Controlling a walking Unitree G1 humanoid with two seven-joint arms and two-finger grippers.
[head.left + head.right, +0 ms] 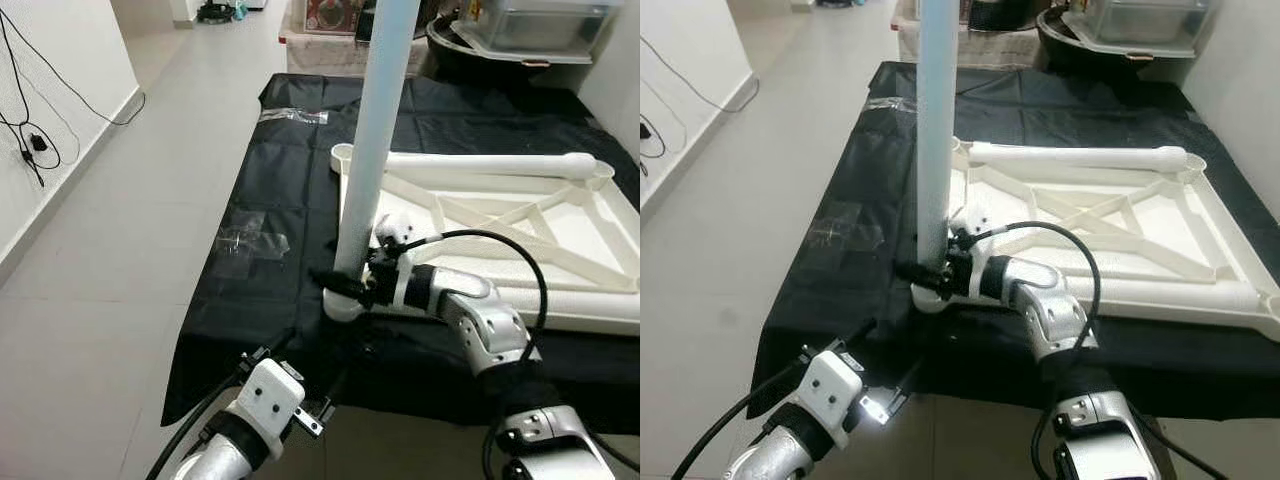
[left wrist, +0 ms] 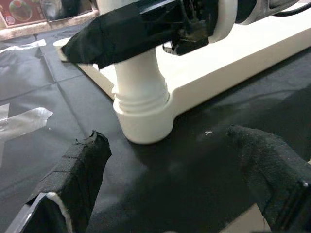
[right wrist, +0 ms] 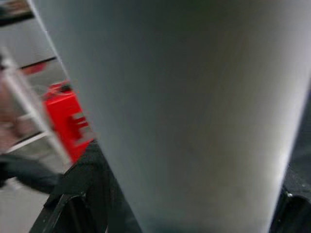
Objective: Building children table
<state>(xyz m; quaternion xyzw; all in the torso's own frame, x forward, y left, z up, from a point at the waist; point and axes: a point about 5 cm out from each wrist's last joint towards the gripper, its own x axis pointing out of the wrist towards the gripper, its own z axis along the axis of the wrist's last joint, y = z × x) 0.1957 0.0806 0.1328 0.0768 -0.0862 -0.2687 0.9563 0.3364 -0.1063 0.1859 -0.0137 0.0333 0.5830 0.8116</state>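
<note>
Leg (image 1: 380, 130) upright in tabletop's (image 1: 560, 240) near-left corner socket (image 1: 340, 303), axis vertical.
Right gripper (image 1: 345, 285) clamped on leg just above socket. Left gripper (image 2: 180, 179), fingers spread, empty, hangs lower, nearer the robot, facing socket.

Right hand (image 1: 345, 285) clamped closed; left hand (image 2: 180, 179) spread.

A raised table (image 1: 150, 250) carries a black sheet (image 1: 290, 200). On the sheet lies an inverted white tabletop (image 1: 560, 250), near its right edge. Clear plastic scraps (image 1: 250, 240) lie near the left edge; another scrap (image 1: 293, 115) lies toward the far edge.
</note>
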